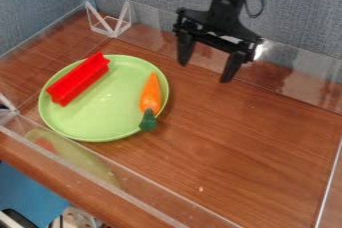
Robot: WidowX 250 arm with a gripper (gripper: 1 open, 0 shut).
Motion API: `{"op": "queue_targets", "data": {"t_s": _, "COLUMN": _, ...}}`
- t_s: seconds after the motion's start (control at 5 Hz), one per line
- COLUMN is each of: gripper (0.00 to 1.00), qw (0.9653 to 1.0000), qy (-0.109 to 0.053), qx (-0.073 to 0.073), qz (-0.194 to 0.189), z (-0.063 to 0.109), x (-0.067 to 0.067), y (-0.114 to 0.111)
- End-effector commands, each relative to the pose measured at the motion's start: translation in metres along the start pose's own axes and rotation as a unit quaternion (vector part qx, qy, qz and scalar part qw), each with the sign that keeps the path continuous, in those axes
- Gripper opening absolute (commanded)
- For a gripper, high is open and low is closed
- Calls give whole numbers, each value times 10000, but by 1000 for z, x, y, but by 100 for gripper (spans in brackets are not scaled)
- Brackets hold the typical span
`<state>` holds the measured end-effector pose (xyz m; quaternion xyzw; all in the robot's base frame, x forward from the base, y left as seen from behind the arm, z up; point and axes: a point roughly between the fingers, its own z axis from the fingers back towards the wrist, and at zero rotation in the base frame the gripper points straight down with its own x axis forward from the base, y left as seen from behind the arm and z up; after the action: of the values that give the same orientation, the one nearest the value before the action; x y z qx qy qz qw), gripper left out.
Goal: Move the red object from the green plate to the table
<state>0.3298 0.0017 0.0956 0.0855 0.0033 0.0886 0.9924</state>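
The red object [78, 79] is a bright red brick-shaped block lying across the left side of the green plate [100, 115], one end reaching over the plate's rim. The plate rests on the brown wood-grain table [241, 142]. My gripper [207, 62] hangs above the table well to the right of the plate and toward the back, its black fingers spread open and pointing down with nothing between them. It is clear of the block and the plate.
An orange carrot with a green top [151, 99] lies on the plate's right side. Clear acrylic walls [301, 77] edge the table. A white wire stand [110, 19] sits at the back left corner.
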Motion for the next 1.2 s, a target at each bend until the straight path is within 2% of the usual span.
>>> {"op": "queue_targets", "data": {"t_s": 0.0, "gripper": 100, "qw": 9994, "qy": -170, "qx": -25, "qz": 301, "z": 0, "x": 8, "y": 26}}
{"op": "queue_targets", "data": {"t_s": 0.2, "gripper": 100, "qw": 9989, "qy": -235, "qx": -64, "qz": 403, "z": 13, "x": -6, "y": 34}}
{"op": "queue_targets", "data": {"t_s": 0.4, "gripper": 100, "qw": 9983, "qy": -345, "qx": -126, "qz": 445, "z": 23, "x": -8, "y": 37}}
{"op": "queue_targets", "data": {"t_s": 0.6, "gripper": 100, "qw": 9994, "qy": -243, "qx": -93, "qz": 228, "z": 16, "x": -11, "y": 44}}
{"op": "queue_targets", "data": {"t_s": 0.8, "gripper": 100, "qw": 9994, "qy": -113, "qx": -64, "qz": 317, "z": 16, "x": -21, "y": 62}}
{"op": "queue_targets", "data": {"t_s": 1.0, "gripper": 100, "qw": 9993, "qy": -85, "qx": -51, "qz": 366, "z": 15, "x": -32, "y": 98}}
